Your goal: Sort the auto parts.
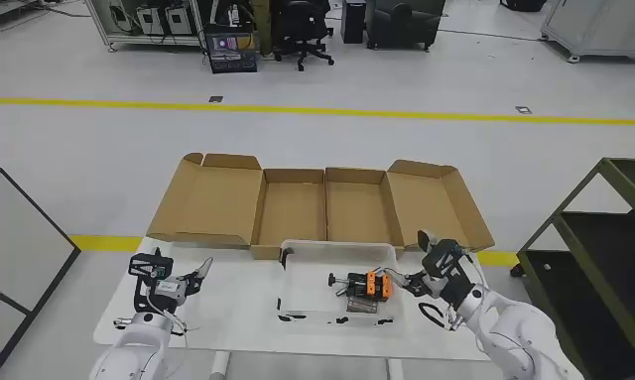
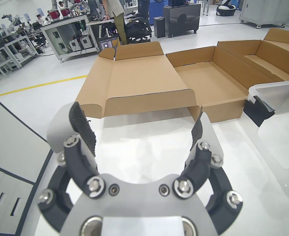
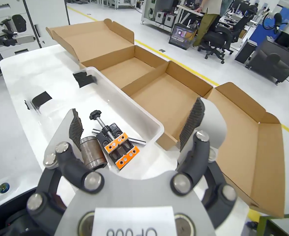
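White worktop [image 1: 238,316] on a pale floor [image 1: 119,152] crossed by a yellow line [image 1: 397,112]. Beyond the line, a black office chair [image 1: 303,28] near a dark cabinet [image 1: 405,13]. Green metal rack [image 1: 585,271] at the worktop's right.

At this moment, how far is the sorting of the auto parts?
Nothing looks sorted yet: both cardboard boxes are bare inside. Nothing is in hand: the left gripper and the right gripper are open and hold nothing. Left to do: the orange-jawed vise and the metal cylinder lie in the clear bin.
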`<state>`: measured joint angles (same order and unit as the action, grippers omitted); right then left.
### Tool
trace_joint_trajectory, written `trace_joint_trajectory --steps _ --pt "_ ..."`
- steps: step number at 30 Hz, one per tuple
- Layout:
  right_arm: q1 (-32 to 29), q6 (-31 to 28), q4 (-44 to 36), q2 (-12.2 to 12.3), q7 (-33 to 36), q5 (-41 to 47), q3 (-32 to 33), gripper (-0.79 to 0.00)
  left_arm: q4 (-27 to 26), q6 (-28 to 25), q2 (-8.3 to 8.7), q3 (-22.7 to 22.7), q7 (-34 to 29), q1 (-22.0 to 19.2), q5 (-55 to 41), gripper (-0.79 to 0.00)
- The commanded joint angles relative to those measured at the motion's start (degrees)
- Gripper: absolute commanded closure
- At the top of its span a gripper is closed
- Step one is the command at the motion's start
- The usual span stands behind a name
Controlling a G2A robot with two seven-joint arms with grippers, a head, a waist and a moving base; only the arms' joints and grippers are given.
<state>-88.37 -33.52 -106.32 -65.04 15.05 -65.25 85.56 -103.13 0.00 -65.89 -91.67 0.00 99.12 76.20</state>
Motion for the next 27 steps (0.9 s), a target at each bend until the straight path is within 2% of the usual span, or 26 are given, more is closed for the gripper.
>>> trace_joint_trajectory --steps 1,7,9,12,15,19,27 --pt "2.0 -5.0 2.4 0.2 5.3 6.7 -0.7 -0.785 0.0 0.0 0.0 0.0 0.0 0.0 0.0 -0.785" --pt "8.4 -11.9 8.0 1.0 21.2 29.7 -2.0 -0.785 0.0 0.0 0.0 0.0 0.0 0.0 0.0 -0.785" --pt "10.3 -11.0 9.4 1.5 27.9 38.3 -2.6 -0.785 0.0 0.0 0.0 0.0 0.0 0.0 0.0 -0.785" --pt "14.0 -6.6 11.6 2.2 38.9 48.2 -3.1 -0.785 0.0 0.0 0.0 0.0 0.0 0.0 0.0 -0.785" --pt "16.5 -1.2 12.9 2.6 43.7 47.4 -4.0 -0.785 0.0 0.0 0.0 0.0 0.0 0.0 0.0 -0.785" --pt "19.7 4.9 14.9 2.5 47.0 44.9 -8.0 -0.785 0.0 0.0 0.0 0.0 0.0 0.0 0.0 -0.785" --pt "24.5 7.7 19.9 1.7 47.1 44.5 -14.8 -0.785 0.0 0.0 0.0 0.0 0.0 0.0 0.0 -0.785"
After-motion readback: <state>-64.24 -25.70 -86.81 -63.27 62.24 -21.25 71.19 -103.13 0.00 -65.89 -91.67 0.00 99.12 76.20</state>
